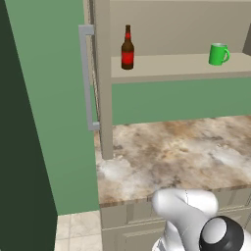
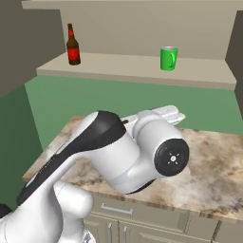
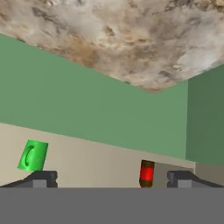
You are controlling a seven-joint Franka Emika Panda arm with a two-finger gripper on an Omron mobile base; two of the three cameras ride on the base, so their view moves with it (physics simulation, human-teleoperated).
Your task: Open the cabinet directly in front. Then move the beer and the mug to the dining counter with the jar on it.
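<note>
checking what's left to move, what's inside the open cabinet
On its one shelf stand a beer bottle toward the left and a green mug toward the right, apart from each other. The space above the shelf, up to the board over it, can be seen and holds nothing else.

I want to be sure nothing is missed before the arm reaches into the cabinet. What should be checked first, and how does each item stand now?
1. Cabinet open, shelf exposed: ok.
2. Beer upright on the shelf's left end: ok.
3. Mug upright on the shelf, well apart from the beer: ok.
4. Gripper open and empty: ok.
5. Gripper lined up with a target: in the hand view the beer sits between the fingertips, seen upside down; depth to it cannot tell.
6. Open door's handle clear of the arm's path: cannot tell.
</note>
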